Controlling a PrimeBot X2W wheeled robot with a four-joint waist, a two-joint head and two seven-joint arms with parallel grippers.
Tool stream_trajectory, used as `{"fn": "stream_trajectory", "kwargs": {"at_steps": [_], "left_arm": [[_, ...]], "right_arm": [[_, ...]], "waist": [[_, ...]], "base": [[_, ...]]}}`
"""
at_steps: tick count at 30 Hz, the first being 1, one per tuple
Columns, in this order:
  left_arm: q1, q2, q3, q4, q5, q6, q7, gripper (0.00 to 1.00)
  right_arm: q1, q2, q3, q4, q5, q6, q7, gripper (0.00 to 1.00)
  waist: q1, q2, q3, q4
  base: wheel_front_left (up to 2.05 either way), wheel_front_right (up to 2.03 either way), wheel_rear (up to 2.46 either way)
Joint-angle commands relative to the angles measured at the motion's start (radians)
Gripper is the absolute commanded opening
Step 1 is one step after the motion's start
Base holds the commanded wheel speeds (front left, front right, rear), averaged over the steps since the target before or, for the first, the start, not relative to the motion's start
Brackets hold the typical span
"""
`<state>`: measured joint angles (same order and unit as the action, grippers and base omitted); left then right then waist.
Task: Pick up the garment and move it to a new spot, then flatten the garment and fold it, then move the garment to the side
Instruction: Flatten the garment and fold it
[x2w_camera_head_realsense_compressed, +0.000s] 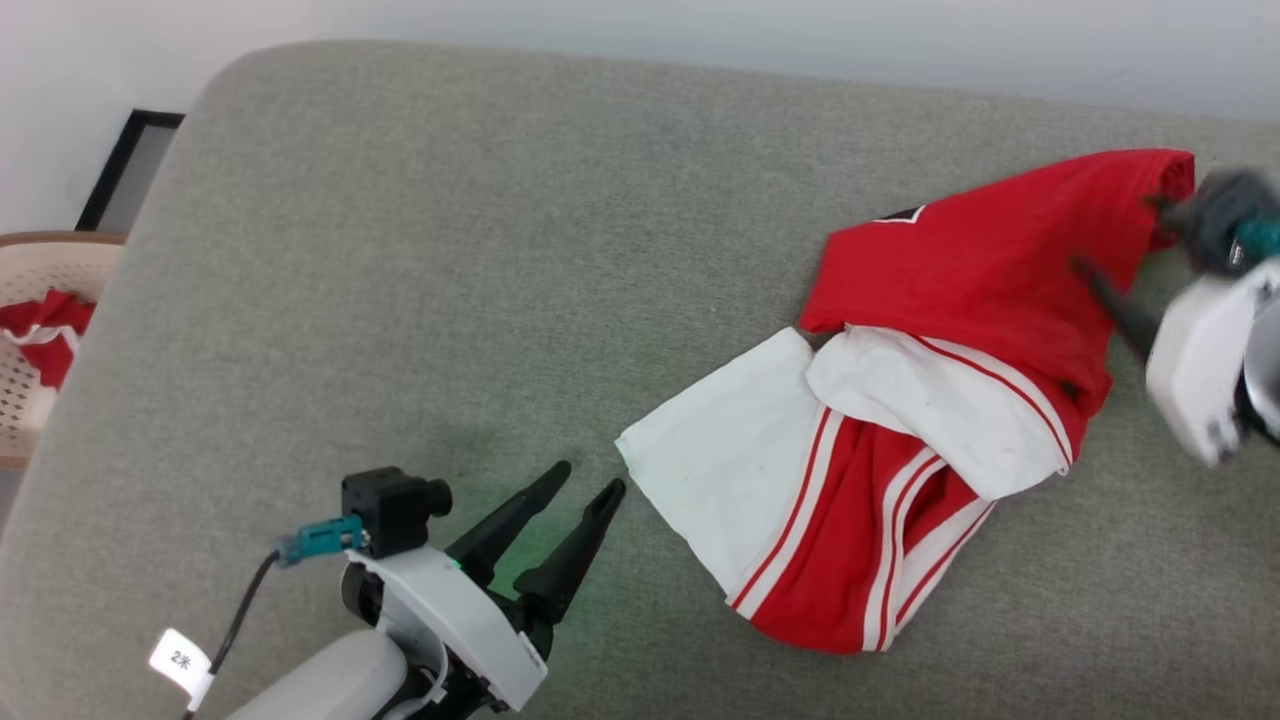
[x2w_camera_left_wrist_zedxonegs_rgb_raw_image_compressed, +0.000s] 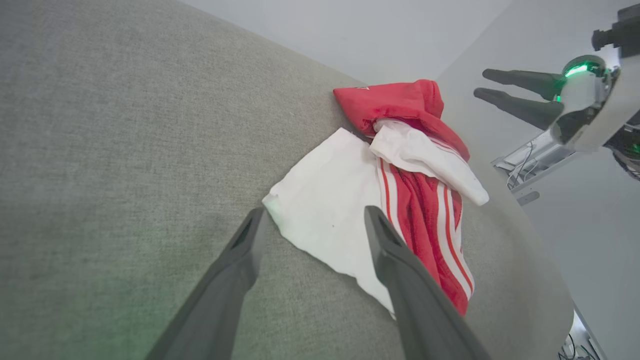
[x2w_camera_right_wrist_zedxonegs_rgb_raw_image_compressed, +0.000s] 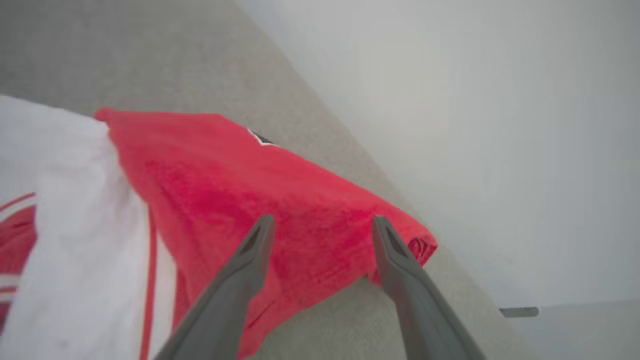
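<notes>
Left gripper: we found its fingers spread, holding nothing, low over the grey bench, just beside the garment at its white sleeve | garment: we logged it crumpled on the bench's right part, striped trim showing | right gripper: we saw its fingers spread at the red hem, pinching nothing.

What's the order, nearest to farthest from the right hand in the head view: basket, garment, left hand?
1. garment, at the right hand, right side.
2. left hand, lower left.
3. basket, far left edge.
</notes>
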<state>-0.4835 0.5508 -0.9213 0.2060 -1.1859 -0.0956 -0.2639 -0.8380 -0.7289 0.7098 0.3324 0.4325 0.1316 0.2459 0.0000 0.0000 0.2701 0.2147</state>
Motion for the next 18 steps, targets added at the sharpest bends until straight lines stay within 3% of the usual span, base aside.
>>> {"fn": "stream_trajectory", "kwargs": {"at_steps": [1, 4, 5, 6, 12, 18], "left_arm": [[0.016, -0.005, 0.008, -0.004, 0.009, 0.001, 0.0, 1.0], [0.017, -0.015, 0.007, -0.003, 0.015, -0.004, 0.0, 1.0], [0.017, -0.015, 0.007, -0.003, 0.015, -0.004, 0.0, 1.0], [0.013, -0.023, 0.004, -0.001, 0.018, -0.009, 0.0, 1.0], [0.005, -0.044, 0.006, 0.013, 0.015, -0.017, 0.0, 1.0], [0.006, -0.081, 0.009, 0.032, 0.019, -0.029, 0.0, 1.0]], "right_arm": [[0.026, -0.106, 0.094, -0.186, 0.093, -0.001, 0.067, 1.0], [0.043, -0.233, 0.195, -0.418, 0.226, -0.001, 0.144, 1.0], [0.043, -0.233, 0.195, -0.418, 0.226, -0.001, 0.144, 1.0], [0.032, -0.311, 0.251, -0.532, 0.28, -0.002, 0.186, 1.0], [0.0, -0.407, 0.335, -0.667, 0.337, -0.001, 0.248, 1.0], [-0.037, -0.423, 0.44, -0.685, 0.317, -0.001, 0.267, 1.0]], "waist": [[0.0, 0.0, 0.004, -0.007], [0.0, 0.0, 0.013, -0.007], [0.0, 0.0, 0.013, -0.007], [0.0, 0.0, 0.018, -0.004], [0.0, 0.0, 0.022, 0.011], [0.0, 0.0, 0.038, 0.045]], "base": [[0.0, 0.0, 0.0], [0.0, 0.0, 0.0], [0.0, 0.0, 0.0], [0.0, 0.0, 0.0], [0.0, 0.0, 0.0], [0.0, 0.0, 0.0]]}}
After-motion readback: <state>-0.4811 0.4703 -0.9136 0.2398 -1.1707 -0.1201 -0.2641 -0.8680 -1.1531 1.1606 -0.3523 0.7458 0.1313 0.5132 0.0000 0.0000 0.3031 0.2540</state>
